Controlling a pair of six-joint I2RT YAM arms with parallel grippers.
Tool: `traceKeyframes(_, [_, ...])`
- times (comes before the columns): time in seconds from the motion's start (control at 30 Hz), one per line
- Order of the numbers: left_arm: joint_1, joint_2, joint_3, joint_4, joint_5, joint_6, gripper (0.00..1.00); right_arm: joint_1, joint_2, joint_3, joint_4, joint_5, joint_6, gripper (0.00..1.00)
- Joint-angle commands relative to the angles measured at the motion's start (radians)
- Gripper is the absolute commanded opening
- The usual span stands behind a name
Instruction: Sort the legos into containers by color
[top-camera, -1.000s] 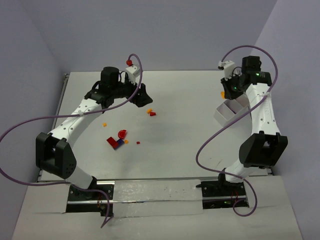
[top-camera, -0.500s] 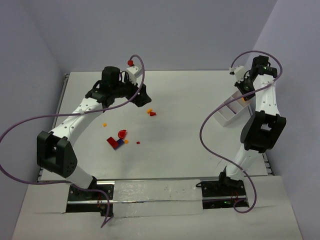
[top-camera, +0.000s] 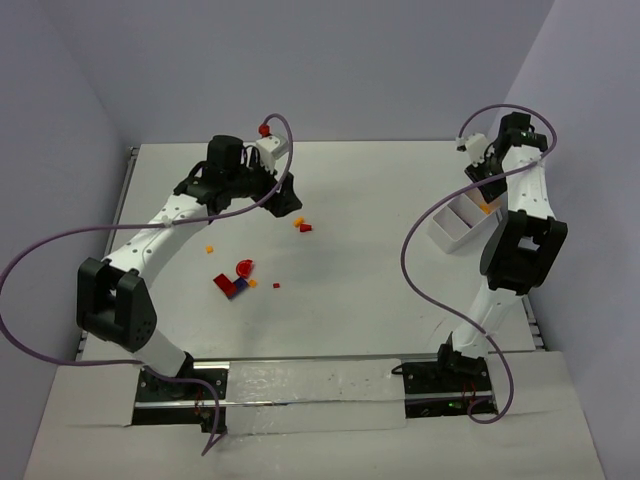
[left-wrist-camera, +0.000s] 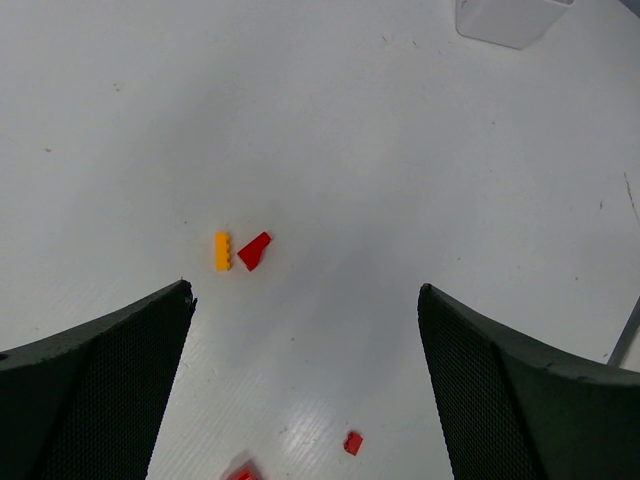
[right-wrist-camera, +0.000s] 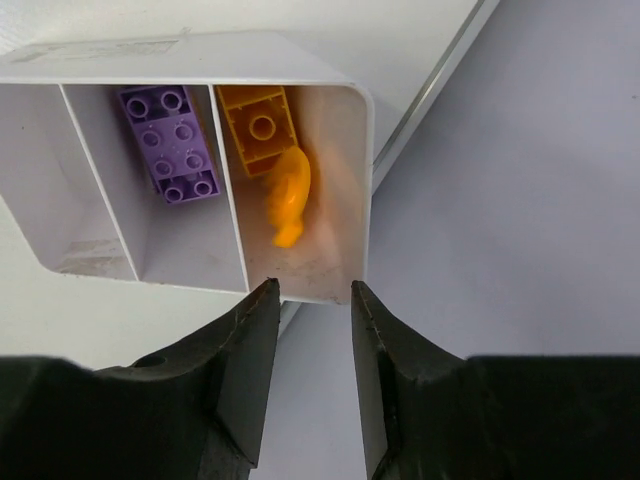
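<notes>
The white container (right-wrist-camera: 300, 262) has three compartments. A purple lego (right-wrist-camera: 170, 140) lies in the middle one. An orange lego (right-wrist-camera: 258, 125) lies in the right one, with a blurred orange piece (right-wrist-camera: 288, 200) above its floor. My right gripper (right-wrist-camera: 312, 288) is open and empty just over that compartment's near wall; it shows at the far right in the top view (top-camera: 488, 188). My left gripper (left-wrist-camera: 305, 290) is wide open and empty above the table, near an orange lego (left-wrist-camera: 222, 250) and a red one (left-wrist-camera: 255, 250).
More legos lie mid-left on the table: a red curved piece (top-camera: 243, 268), a red block (top-camera: 224, 283), a purple piece (top-camera: 237, 291) and small orange bits (top-camera: 209, 248). The container (top-camera: 452, 226) stands near the table's right edge. Purple cables loop over both arms.
My right arm has swung right and turned over the container. An orange piece now shows loose in the right compartment. My left gripper has hardly moved.
</notes>
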Motion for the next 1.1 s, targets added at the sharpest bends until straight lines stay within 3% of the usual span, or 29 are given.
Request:
traceKeyframes(0.0, [0.0, 0.0, 0.036, 0.0, -0.022, 0.009, 0.99, 0.001, -0.003, 0.058, 0.022, 0.001, -0.005, 0.44])
traceKeyframes(0.17, [0.004, -0.018, 0.016, 0.028, -0.059, -0.02, 0.99, 0.017, -0.025, 0.109, -0.014, -0.062, 0.043, 0.45])
traceKeyframes(0.37, [0.093, -0.058, -0.031, 0.104, -0.122, -0.209, 0.99, 0.227, -0.18, 0.085, 0.052, -0.237, 0.483, 0.45])
traceKeyframes(0.43, [0.194, -0.065, -0.051, 0.128, -0.078, -0.306, 0.99, 0.379, -0.206, 0.012, 0.121, -0.252, 0.61, 0.53])
traceKeyframes(0.47, [0.195, -0.065, -0.051, 0.129, -0.063, -0.342, 0.99, 0.381, -0.214, -0.018, 0.157, -0.252, 0.663, 0.62])
traceKeyframes(0.57, [0.336, -0.098, -0.1, 0.165, 0.008, -0.416, 0.99, 0.563, -0.202, -0.113, 0.316, -0.225, 0.811, 0.7])
traceKeyframes(0.77, [0.449, -0.143, -0.1, 0.086, 0.002, -0.353, 0.99, 0.804, 0.005, 0.012, 0.378, -0.166, 0.893, 0.76])
traceKeyframes(0.97, [0.463, -0.196, -0.117, 0.052, 0.014, -0.27, 0.99, 0.899, 0.256, 0.226, 0.313, -0.152, 0.843, 0.79])
traceKeyframes(1.07, [0.463, -0.223, -0.138, 0.067, 0.022, -0.263, 0.99, 0.907, 0.33, 0.245, 0.335, -0.15, 0.837, 0.79])
